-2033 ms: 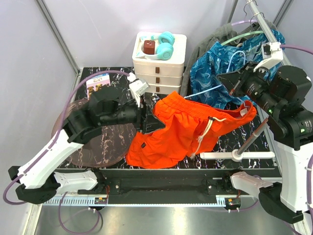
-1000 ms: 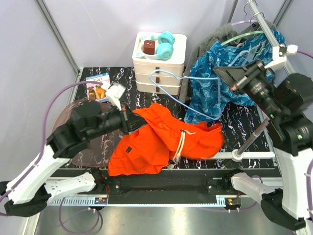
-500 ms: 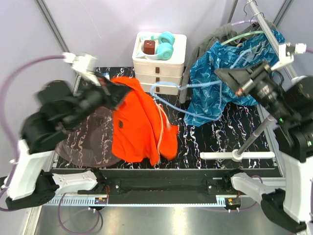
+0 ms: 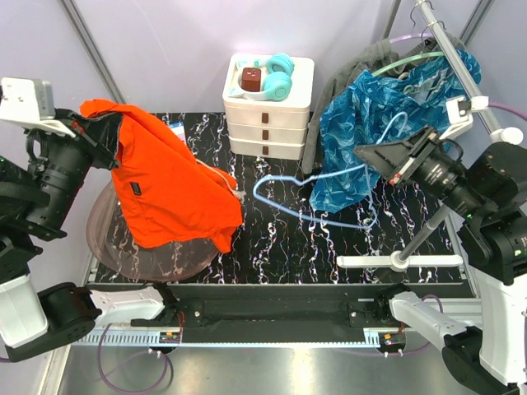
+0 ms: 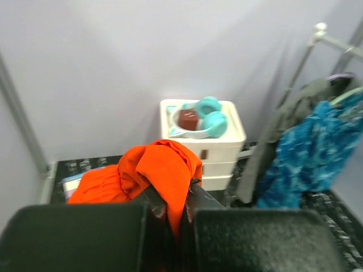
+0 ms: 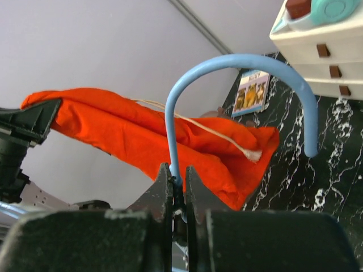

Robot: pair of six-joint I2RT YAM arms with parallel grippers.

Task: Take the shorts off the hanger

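Bright orange shorts (image 4: 169, 193) hang free in the air over the table's left side, bunched at the top between the jaws of my left gripper (image 4: 97, 122), which is shut on the fabric (image 5: 161, 164). My right gripper (image 4: 368, 154) is shut on the wire of a bare light-blue hanger (image 4: 276, 178), held out over the middle of the table; its hook (image 6: 244, 59) curves above the jaws (image 6: 177, 173). Blue patterned shorts (image 4: 370, 123) on a green hanger and dark grey shorts (image 4: 362, 62) on a purple hanger hang on the rail at the back right.
A white drawer unit (image 4: 268, 115) with teal headphones (image 4: 278, 74) on top stands at the back centre. A round brown mat (image 4: 115, 243) lies under the orange shorts. The rack's rail (image 4: 449, 41), slanted pole and white foot bar (image 4: 399, 262) occupy the right side.
My left arm has swung up and to the left, pulling the orange shorts off the blue hanger. The hanger stays in my right gripper, now bare over the table.
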